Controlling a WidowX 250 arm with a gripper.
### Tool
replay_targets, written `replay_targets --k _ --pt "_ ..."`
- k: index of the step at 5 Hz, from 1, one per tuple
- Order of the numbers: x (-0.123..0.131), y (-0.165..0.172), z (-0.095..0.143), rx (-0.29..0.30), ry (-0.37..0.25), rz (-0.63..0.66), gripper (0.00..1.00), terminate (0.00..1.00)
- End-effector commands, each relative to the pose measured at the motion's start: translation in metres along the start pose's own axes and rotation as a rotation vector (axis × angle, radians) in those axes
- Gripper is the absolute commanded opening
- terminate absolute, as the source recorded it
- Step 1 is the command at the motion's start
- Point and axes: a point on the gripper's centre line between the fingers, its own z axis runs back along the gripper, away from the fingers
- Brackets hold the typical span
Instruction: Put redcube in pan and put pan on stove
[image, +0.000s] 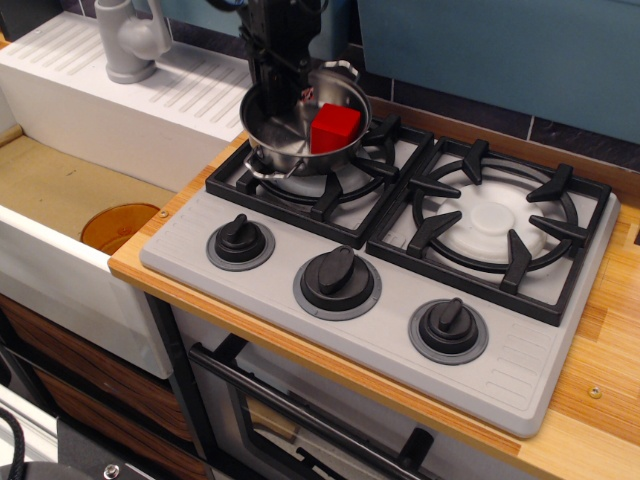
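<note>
While my end effector (284, 62) grips the far rim of the pan (300, 130), closed on it, the pan sits over the left burner grate of the stove (380, 270), near the table's (600, 400) back left corner. Whether it rests fully on the grate, I cannot tell. Inside the pan lies the redcube (334, 128), against its right wall.
</note>
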Motion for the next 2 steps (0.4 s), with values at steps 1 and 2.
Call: replay_targets --k 1,2 --pt "0.0094 0.0027 0.0340 0.039 -0.009 -0.006 1.00 0.00" --pt "0.0101 -0.0029 0.0429 0.049 -0.005 0.009 1.00 0.00"
